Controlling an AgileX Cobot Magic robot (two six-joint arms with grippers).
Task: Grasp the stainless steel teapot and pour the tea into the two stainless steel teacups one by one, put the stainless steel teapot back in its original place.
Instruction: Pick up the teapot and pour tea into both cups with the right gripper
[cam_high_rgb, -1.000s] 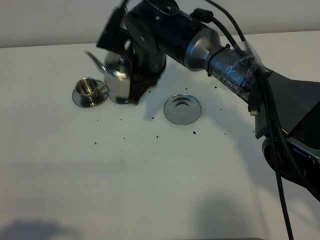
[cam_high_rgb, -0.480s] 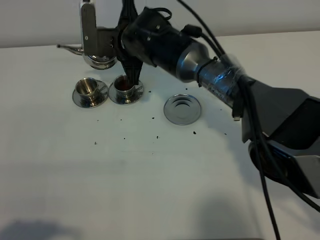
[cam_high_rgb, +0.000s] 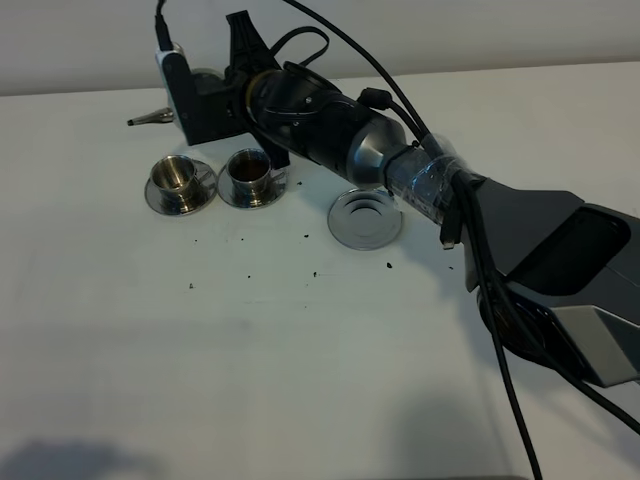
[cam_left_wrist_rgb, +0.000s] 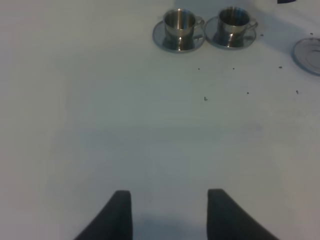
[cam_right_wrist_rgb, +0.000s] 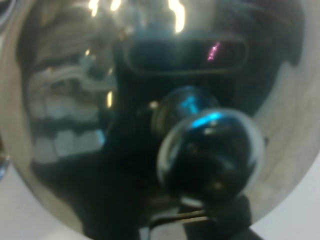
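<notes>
My right gripper (cam_high_rgb: 205, 98) reaches across to the far left and is shut on the stainless steel teapot (cam_right_wrist_rgb: 150, 75). The pot's lid and knob (cam_right_wrist_rgb: 210, 155) fill the right wrist view. In the high view only its thin spout (cam_high_rgb: 146, 120) shows, pointing left, above and behind the left teacup (cam_high_rgb: 173, 177), which looks bare steel inside. The right teacup (cam_high_rgb: 248, 170) holds brown tea. Both cups stand on saucers and also show in the left wrist view, the left one (cam_left_wrist_rgb: 180, 22) and the right one (cam_left_wrist_rgb: 235, 20). The round steel coaster (cam_high_rgb: 365, 218) lies bare to their right. My left gripper (cam_left_wrist_rgb: 170, 215) is open, low over the table, far from the cups.
Small dark specks are scattered on the white table (cam_high_rgb: 250, 350) in front of the cups and coaster. The right arm's body and cables (cam_high_rgb: 480, 230) stretch diagonally over the table's right half. The coaster's edge (cam_left_wrist_rgb: 309, 54) shows in the left wrist view.
The teapot moved from in front of the right cup, back and to the left. It turned, spout pointing left behind the left cup. The right cup now shows brown tea.
</notes>
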